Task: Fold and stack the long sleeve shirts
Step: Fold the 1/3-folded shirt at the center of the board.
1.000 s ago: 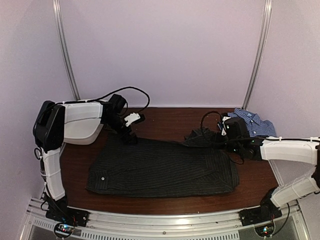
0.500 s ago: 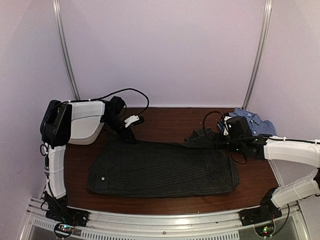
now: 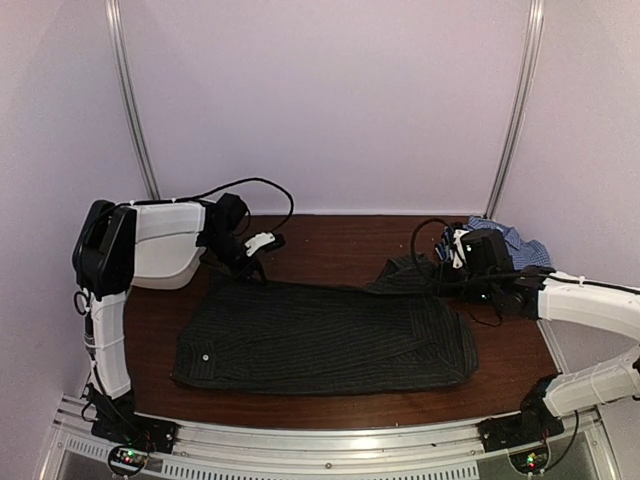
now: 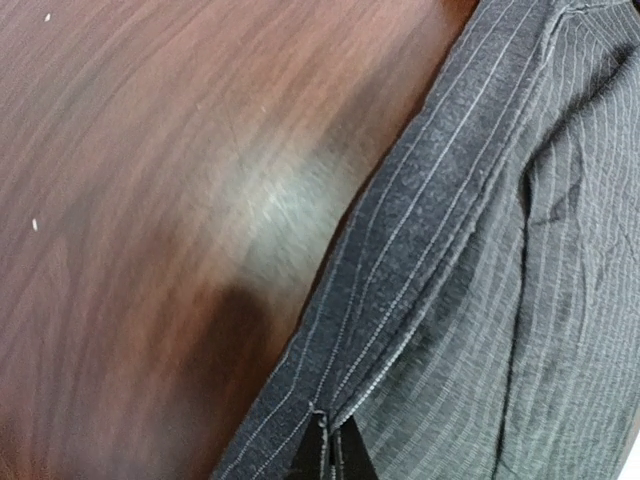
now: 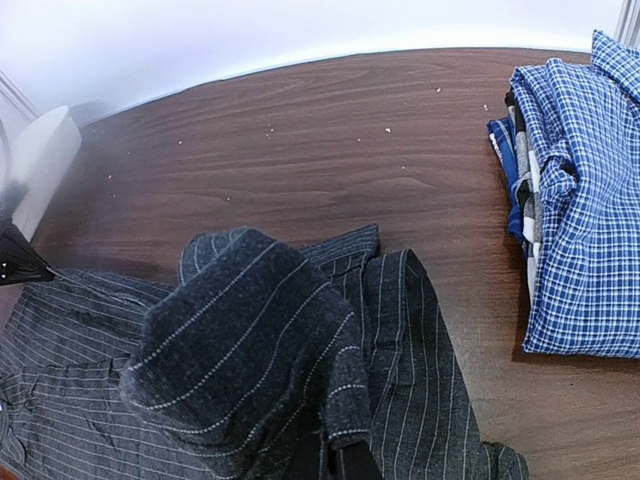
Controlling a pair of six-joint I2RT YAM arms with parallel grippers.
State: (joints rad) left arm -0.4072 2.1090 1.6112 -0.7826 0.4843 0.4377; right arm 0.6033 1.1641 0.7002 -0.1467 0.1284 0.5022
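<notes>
Top external: black pinstriped shirt (image 3: 320, 335) lies with long axis left-right; left gripper (image 3: 255, 272) is clamped on its far hem, right gripper (image 3: 440, 285) on its raised fold.

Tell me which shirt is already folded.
The blue-and-white checked cloth shirt, a compact bundle at far right; the black pinstriped cloth shirt lies spread out.

Black shirt (image 3: 320, 335) with thin pale pinstripes at the right hand (image 5: 338, 462), blue-and-white small-check shirt (image 5: 580, 200) to that hand's right, both over a reddish-brown wood-grain counter (image 5: 300, 130).
</notes>
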